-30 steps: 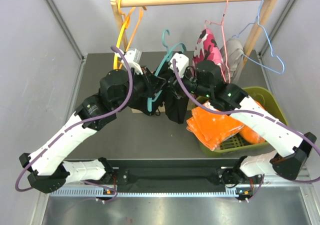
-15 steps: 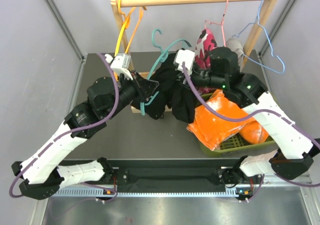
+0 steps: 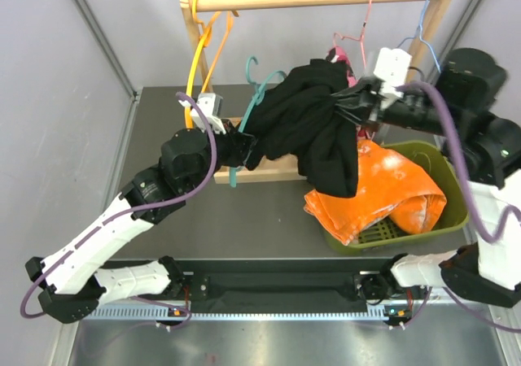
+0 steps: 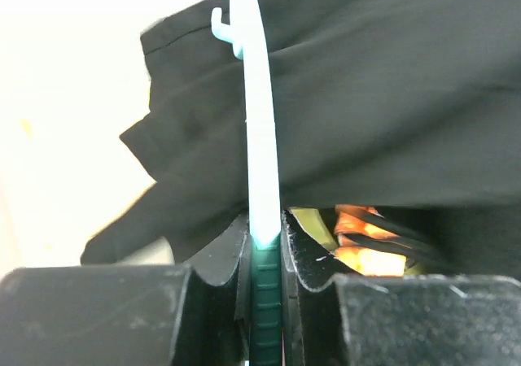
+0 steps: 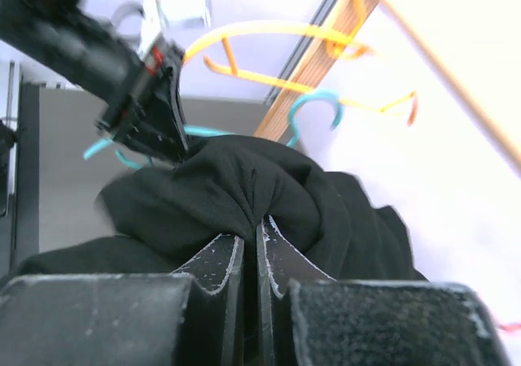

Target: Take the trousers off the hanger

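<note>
Partly cloth-hidden, right pincer [image 5: 251, 241] pinches black trousers [image 3: 313, 122]; left pincer [image 4: 264, 229] clamps teal hanger [image 4: 260, 138].

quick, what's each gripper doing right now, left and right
Left gripper: closed on the teal hanger.
Right gripper: closed on the black trousers.

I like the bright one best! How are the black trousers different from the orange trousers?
The black trousers are plain dark; the orange trousers have whitish marks. The black trousers hang in the air, pinched by the right gripper, their other end against the teal hanger that the left gripper holds. The orange trousers lie in the green basket, spilling over its rim. Both are soft, crumpled cloth.
</note>
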### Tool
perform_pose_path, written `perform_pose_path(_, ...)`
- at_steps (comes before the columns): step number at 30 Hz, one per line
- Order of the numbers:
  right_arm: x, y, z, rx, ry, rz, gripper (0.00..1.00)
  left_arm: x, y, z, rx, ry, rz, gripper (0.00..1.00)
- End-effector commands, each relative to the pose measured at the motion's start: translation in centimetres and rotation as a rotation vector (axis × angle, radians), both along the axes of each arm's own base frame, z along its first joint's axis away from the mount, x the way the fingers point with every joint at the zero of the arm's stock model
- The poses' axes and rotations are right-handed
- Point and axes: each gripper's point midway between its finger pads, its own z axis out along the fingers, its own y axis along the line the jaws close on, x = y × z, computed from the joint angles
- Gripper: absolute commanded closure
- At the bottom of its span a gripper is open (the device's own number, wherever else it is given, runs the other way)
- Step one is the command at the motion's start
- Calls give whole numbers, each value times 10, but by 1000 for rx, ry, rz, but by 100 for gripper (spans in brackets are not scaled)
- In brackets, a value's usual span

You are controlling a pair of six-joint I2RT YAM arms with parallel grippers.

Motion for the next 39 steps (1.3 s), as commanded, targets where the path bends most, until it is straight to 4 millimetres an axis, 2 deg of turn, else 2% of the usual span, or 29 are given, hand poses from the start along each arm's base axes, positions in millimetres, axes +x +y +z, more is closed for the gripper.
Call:
perform_pose_path(1,-57,-30,64,115,-218,56,100,7,13,-7,68,-14,59,100)
perform_pose_path(5,-76,-45,73,117,-265,48,100,7,13,-9,83,-10,58,100)
perform_pose_path(10,-89,-56,63,87,-276,42,100,6,14,-4,84,-20,52,100)
perform_pose_path(15,-90,-76,45,37,-287,-57,100,3,17,7,76,-41,46,100)
perform_pose_path(16,-93,-84,43,30,-296,-93,100,2,17,9,75,-45,41,100)
perform_pose_path(19,-87,-102,32,-1,-296,-208,100,-1,17,14,69,-55,24,100)
perform_pose_path(31,-63,-176,-48,-187,-243,-640,100,-10,20,30,61,-90,-17,100)
perform_pose_path(33,-61,-183,-58,-217,-240,-676,100,-12,21,32,62,-94,-20,100)
perform_pose_path(36,-57,-188,-83,-263,-208,-700,100,-13,23,35,65,-99,-22,100)
perform_pose_path(37,-55,-190,-97,-286,-188,-708,100,-14,24,39,60,-104,-24,100)
perform_pose_path(39,-52,-193,-109,-311,-172,-720,100,-15,24,41,57,-109,-26,100)
